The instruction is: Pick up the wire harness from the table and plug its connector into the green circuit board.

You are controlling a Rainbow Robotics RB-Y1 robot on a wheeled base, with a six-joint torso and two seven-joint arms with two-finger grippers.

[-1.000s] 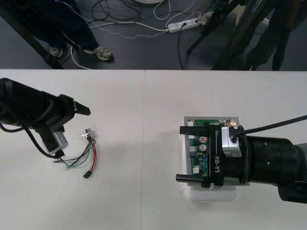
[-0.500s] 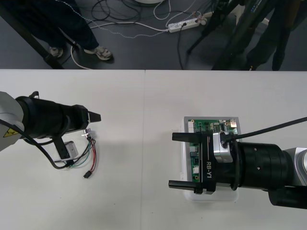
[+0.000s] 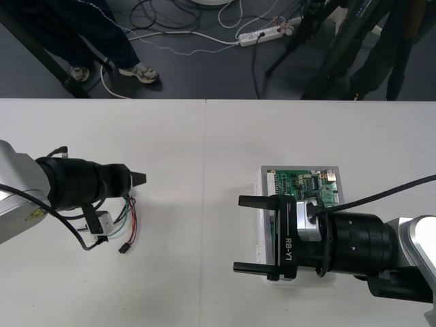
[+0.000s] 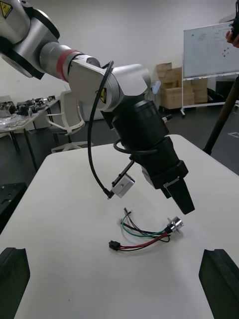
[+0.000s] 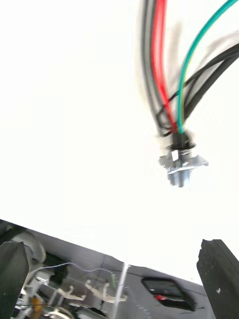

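- From above, my left claw (image 3: 136, 179) hung over the left side of the bench (image 3: 204, 136), pointing toward the middle, with the harness (image 3: 129, 223) lying flat right under and beside it.
- That top view gave me the red, green and black wires looping out from under the claw. It also had the little black plug (image 3: 124, 249) at the end nearest me, loose on the bench and well apart from the green board (image 3: 308, 182).
- Up there the socket end was tucked under the claw. The left wrist camera had it plain as day: a round metal socket (image 5: 180, 164) with its flange, resting on the bench ahead of my fingers (image 5: 218, 276).
- Those fingers sat way out at the two corners, so the left claw was spread wide with nothing between them.
- The right wrist camera caught the same spot side-on. The left claw was tilted down with its tip just above the socket, and the whole harness was spread on the bench, plug at one end and socket at the other.
- My right claw (image 3: 253, 234) was over the left part of the board and its white base (image 3: 261, 187), also spread wide and holding nothing.
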